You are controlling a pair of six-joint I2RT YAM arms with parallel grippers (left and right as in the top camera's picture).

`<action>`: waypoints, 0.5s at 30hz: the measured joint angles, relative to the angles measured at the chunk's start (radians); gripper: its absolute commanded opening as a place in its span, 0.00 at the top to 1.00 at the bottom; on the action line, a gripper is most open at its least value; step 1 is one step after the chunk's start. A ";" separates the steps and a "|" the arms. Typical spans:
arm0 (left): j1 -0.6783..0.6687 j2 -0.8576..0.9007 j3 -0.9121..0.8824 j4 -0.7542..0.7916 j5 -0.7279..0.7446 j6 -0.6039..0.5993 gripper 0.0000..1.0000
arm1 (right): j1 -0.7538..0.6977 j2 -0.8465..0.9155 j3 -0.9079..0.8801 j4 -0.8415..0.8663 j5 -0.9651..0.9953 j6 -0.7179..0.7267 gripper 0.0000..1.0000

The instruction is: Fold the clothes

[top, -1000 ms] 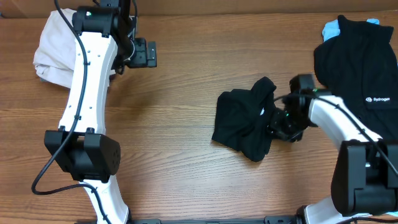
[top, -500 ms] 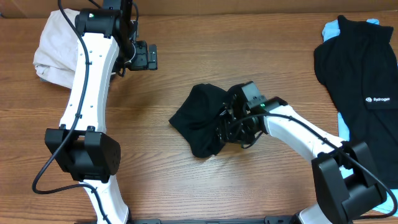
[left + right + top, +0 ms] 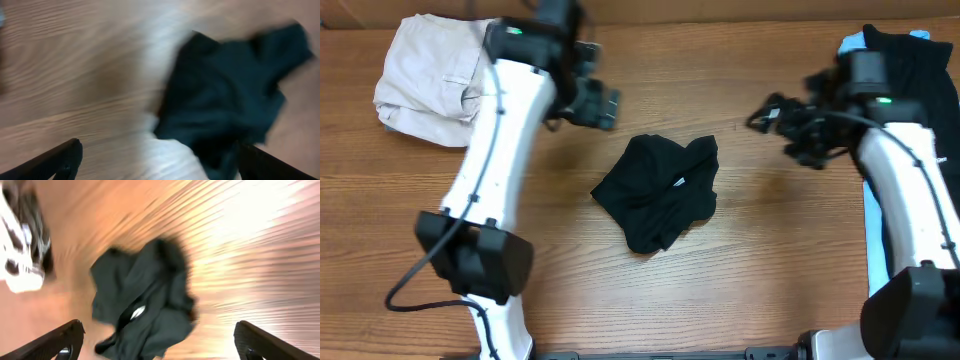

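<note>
Here, crumpled black T-shirt (image 3: pixel 658 192), bare table (image 3: pixel 550 270) around every edge.

A plain black T-shirt (image 3: pixel 655 190) lies crumpled in a loose heap at the middle of the wooden tabletop (image 3: pixel 550 260), bunched into uneven folds with a small white tag showing near its centre; nothing touches it. Both wrist views show the same dark heap (image 3: pixel 225 95) (image 3: pixel 142 300), though blurred. At about 10 o'clock, well apart from it, beige trousers (image 3: pixel 425 80) sit rumpled in a soft mound by the far edge. At about 2 o'clock, at the right edge, a second black garment (image 3: pixel 920 70) lies spread fairly flat over a light-blue garment (image 3: pixel 853 46), which peeks out at its upper left corner.
</note>
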 measured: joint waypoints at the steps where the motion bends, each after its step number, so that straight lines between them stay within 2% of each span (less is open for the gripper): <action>1: -0.042 -0.002 -0.002 -0.002 0.001 0.004 0.00 | -0.070 0.000 0.000 -0.014 0.002 -0.006 0.00; 8: -0.318 -0.003 -0.061 0.061 0.005 0.001 0.00 | -0.253 0.000 0.000 -0.072 0.010 -0.049 0.00; 10: -0.396 -0.003 -0.114 0.122 -0.016 -0.030 0.00 | -0.282 0.000 0.000 -0.092 0.012 -0.069 0.00; 15: -0.483 0.006 -0.272 0.306 -0.046 -0.091 0.00 | -0.291 0.000 0.000 -0.107 0.011 -0.108 0.00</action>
